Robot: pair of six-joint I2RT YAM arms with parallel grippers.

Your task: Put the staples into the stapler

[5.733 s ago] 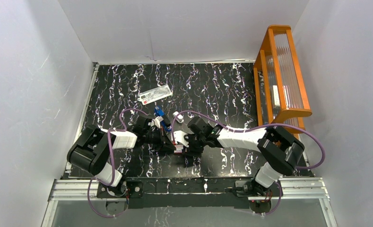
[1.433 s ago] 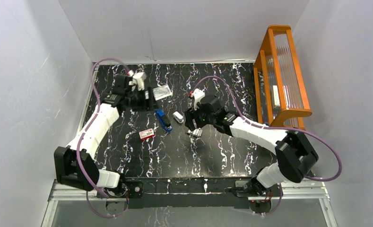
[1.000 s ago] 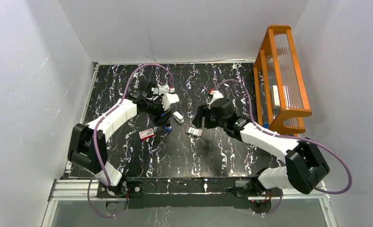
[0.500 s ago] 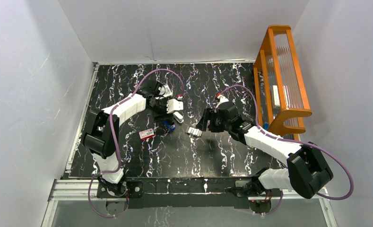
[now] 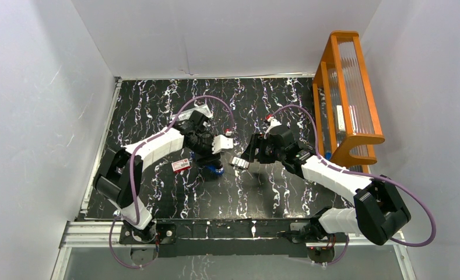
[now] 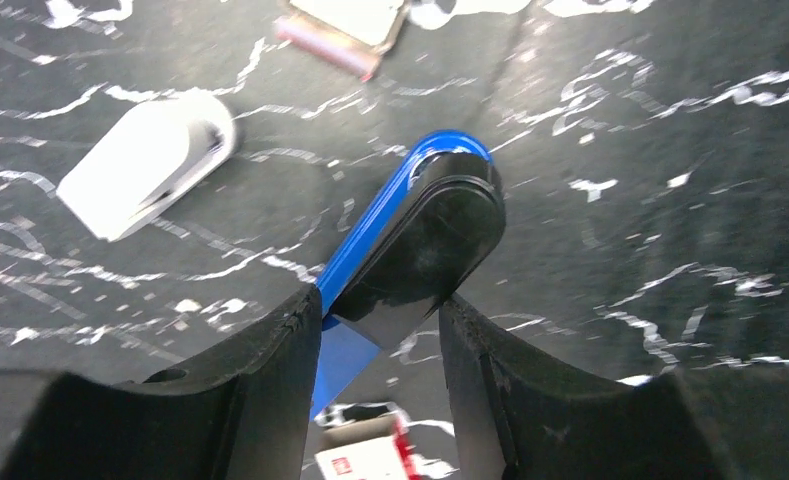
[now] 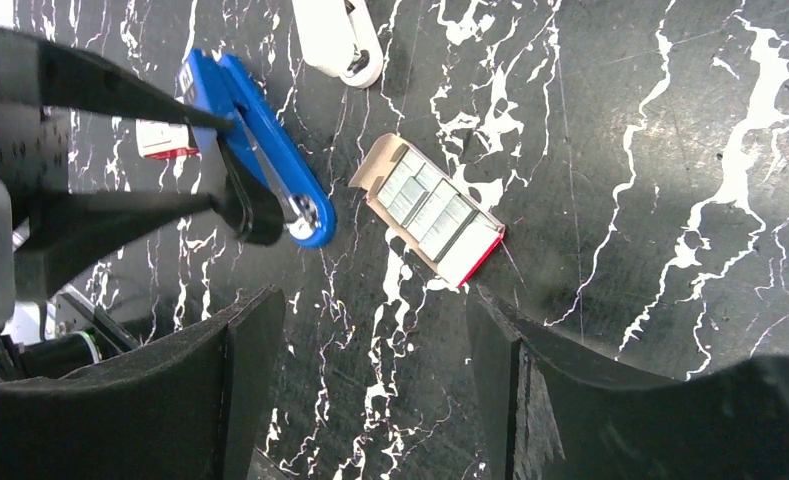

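**Stapler pinched on the left, staples lying loose before the open right gripper**

From above, the left gripper (image 5: 213, 163) reaches to the middle of the black marbled table (image 5: 285, 105). The blue stapler (image 5: 217, 171) pokes out on its near side. A red-and-white sleeve (image 5: 182, 165) lies just left of the stapler, apart from it. To the right, the cardboard tray (image 5: 239, 162) rests on the table directly in front of the right gripper (image 5: 248, 156). Whether the two touch cannot be told at this size. A clear packet (image 5: 203, 110) lies behind the left arm, partly hidden. An orange rack (image 5: 355, 87) stands along the right edge.

The left wrist camera shows the two fingers (image 6: 270, 380) narrowed onto the stapler (image 6: 440, 225). One presses the blue edge and the other the black base. The stapler's rounded end sticks out well past the tips, with the black base turned toward the camera. Whether it is lifted off the table cannot be told. A small white piece (image 6: 145, 165) lies on the table to the left, apart from everything. A corner of the sleeve (image 6: 365, 462) shows low between the fingers. A blurred edge of the tray (image 6: 342, 30) shows at the top.

The right wrist camera shows that gripper's jaws wide with nothing between them. The tray (image 7: 475, 248) lies slanted just beyond the fingertips, roughly in line with the gap and touching neither finger. Rows of silvery staples (image 7: 425, 205) fill it. The stapler (image 7: 270, 160) sits left of the tray, near it but apart. It is clamped between the other arm's dark fingers (image 7: 120, 80), and its silver rail is showing.
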